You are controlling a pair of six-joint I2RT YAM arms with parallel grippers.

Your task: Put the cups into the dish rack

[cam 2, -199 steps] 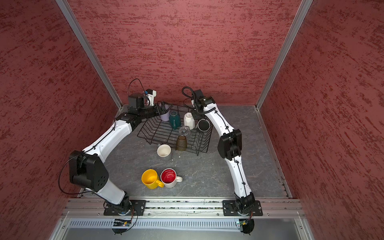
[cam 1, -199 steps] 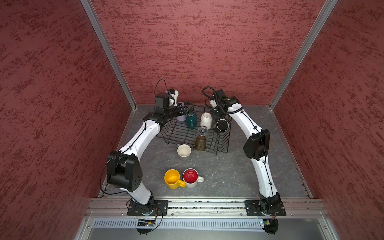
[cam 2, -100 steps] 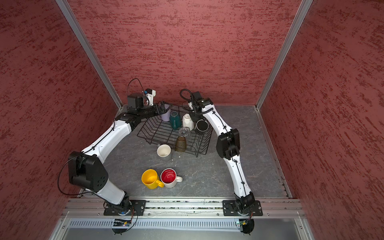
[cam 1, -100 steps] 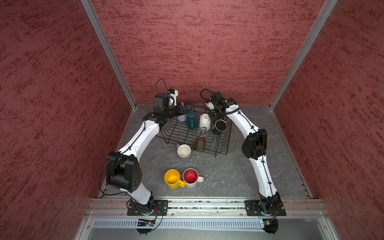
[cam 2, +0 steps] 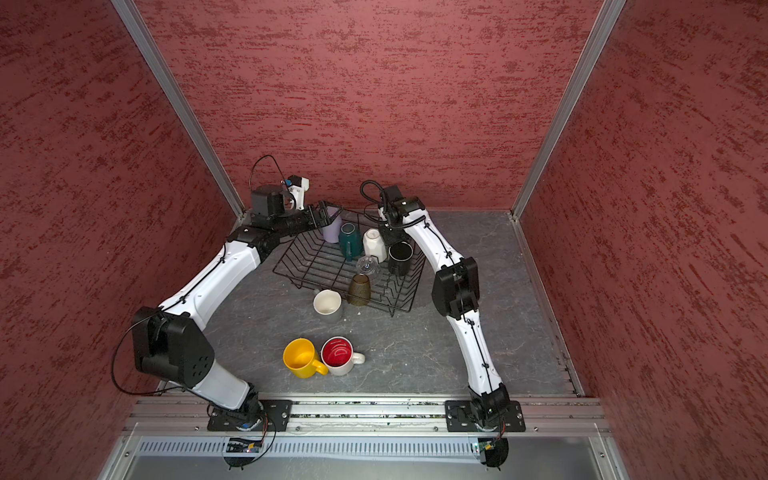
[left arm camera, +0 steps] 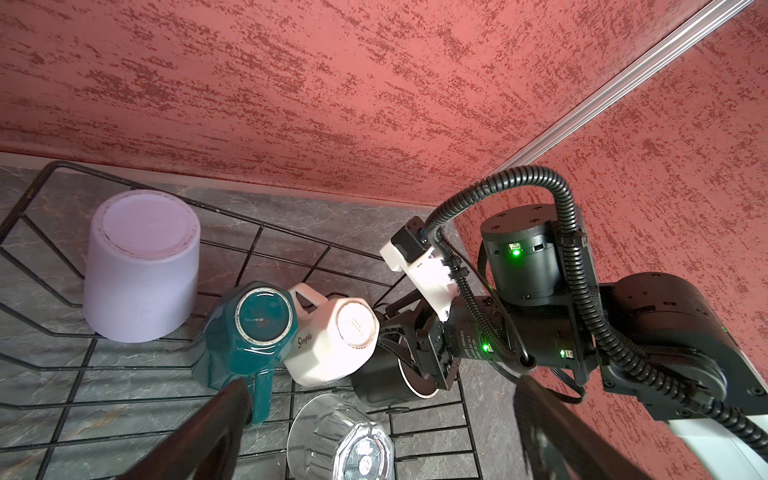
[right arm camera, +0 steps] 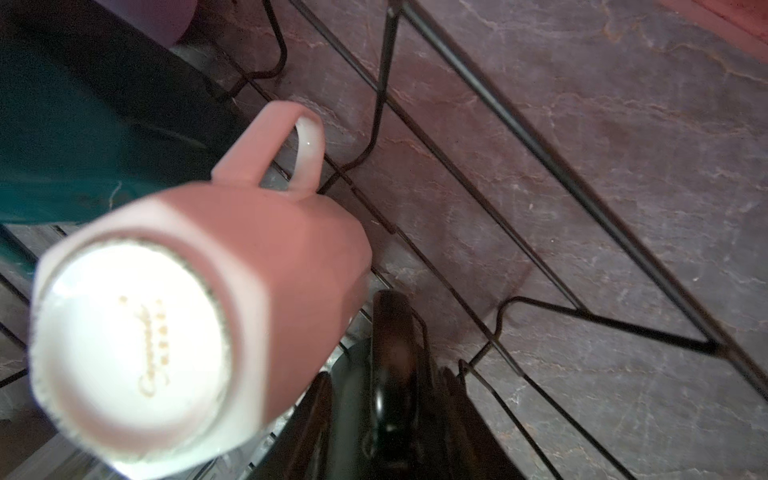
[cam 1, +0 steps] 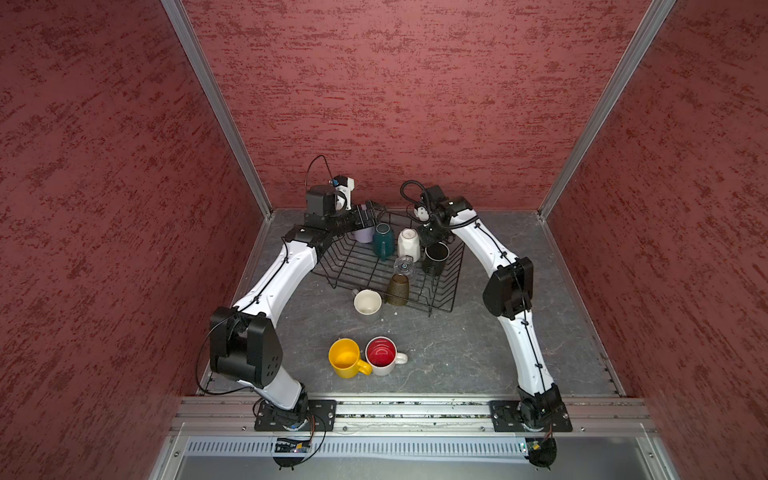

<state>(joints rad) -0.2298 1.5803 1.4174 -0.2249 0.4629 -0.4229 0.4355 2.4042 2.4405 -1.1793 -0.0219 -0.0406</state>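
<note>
Seeing left fingers (cam 1: 369, 212) spread wide over the far corner of the dish rack (cam 1: 357, 266), clamping nothing. Just beside them, inside the rack: lavender cup (cam 1: 363, 236), bottom up. Further from those fingers, toward the right pair: teal mug (cam 1: 382, 243), then white faceted mug (cam 1: 409, 245), both bottom up and pressed together in the left wrist view.

Found right fingers (cam 1: 431, 240) pointing down at the rim of the black mug (cam 1: 435, 258). Mug handle looks to sit between them in the right wrist view. Can't tell whether clamped or loose, too dark and blurred there. Mug sits in the rack, mouth up and leaning, just beside the white faceted mug.

Near the right fingers, on the side away from the back wall: clear glass (cam 1: 404, 266), base up, in the rack. Past it, further from the fingers: amber glass (cam 1: 398, 289), bottom up, at the rack's front edge.

Outside the rack, on the desk (cam 1: 457, 357):
- Grey cup (cam 1: 368, 302), mouth up, just beside the front wire, well apart from both finger pairs.
- Yellow mug (cam 1: 345, 357) and red-lined mug (cam 1: 382, 355), mouths up, touching each other, farthest from all fingers.
</note>
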